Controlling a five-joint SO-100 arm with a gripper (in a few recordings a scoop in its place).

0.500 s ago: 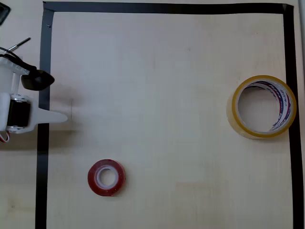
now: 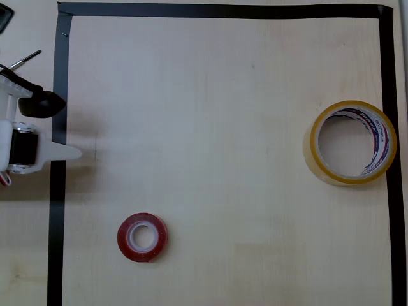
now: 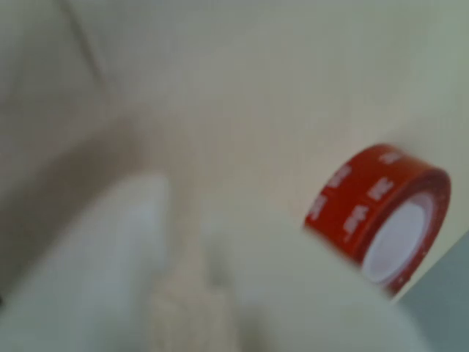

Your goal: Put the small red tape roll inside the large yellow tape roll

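In the overhead view the small red tape roll [image 2: 142, 237] lies flat on the worktop [image 2: 223, 127] at lower left, well apart from the large yellow tape roll [image 2: 352, 142] at the right edge beside the black tape border [image 2: 56, 191]. The gripper [image 2: 67, 152] sits at the far left, low and pointing right. In the blurred wrist view the red roll [image 3: 381, 213] appears right of the pale fingers [image 3: 110, 271], which seem nearly closed, holding nothing. A glancing approach could push the roll aside.

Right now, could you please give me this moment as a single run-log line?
gripper: left edge, apart from both rolls | small red tape roll: flat, lower left | large yellow tape roll: far right, hole vacant | placement: not yet done
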